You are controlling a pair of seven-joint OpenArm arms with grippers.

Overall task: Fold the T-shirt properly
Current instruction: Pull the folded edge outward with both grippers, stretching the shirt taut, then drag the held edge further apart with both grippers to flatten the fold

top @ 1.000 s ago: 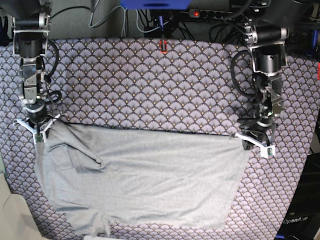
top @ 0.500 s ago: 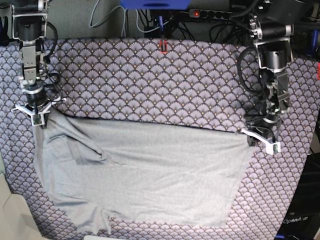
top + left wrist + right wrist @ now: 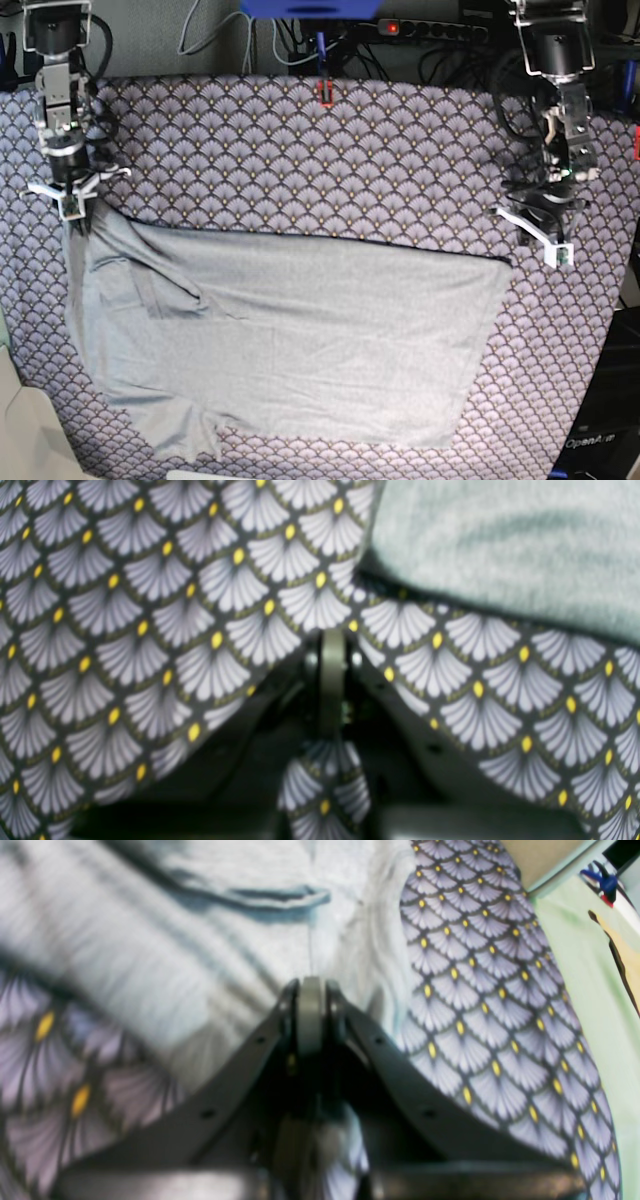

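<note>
The light grey T-shirt (image 3: 300, 340) lies spread on the purple fan-scale cloth (image 3: 300, 160). My right gripper (image 3: 72, 207), at the left of the base view, is shut on the T-shirt's upper left corner, and the fabric runs taut up to it. In the right wrist view, the T-shirt (image 3: 175, 940) streaks toward the right gripper (image 3: 311, 982). My left gripper (image 3: 530, 235) is shut above the T-shirt's upper right corner and apart from it. In the left wrist view the left gripper (image 3: 332, 635) is above the patterned cloth (image 3: 150, 630), with the T-shirt (image 3: 500, 540) beyond it.
Cables and a power strip (image 3: 425, 27) run along the back edge, with a red clip (image 3: 325, 93) at its middle. A beige surface (image 3: 25, 430) sits at the front left corner. In the right wrist view, a green surface (image 3: 575, 965) borders the patterned cloth (image 3: 475, 1015).
Both arms have moved toward the back. The right gripper pulled the T-shirt's left corner up with it. The left gripper moved back and right, away from the right corner.
</note>
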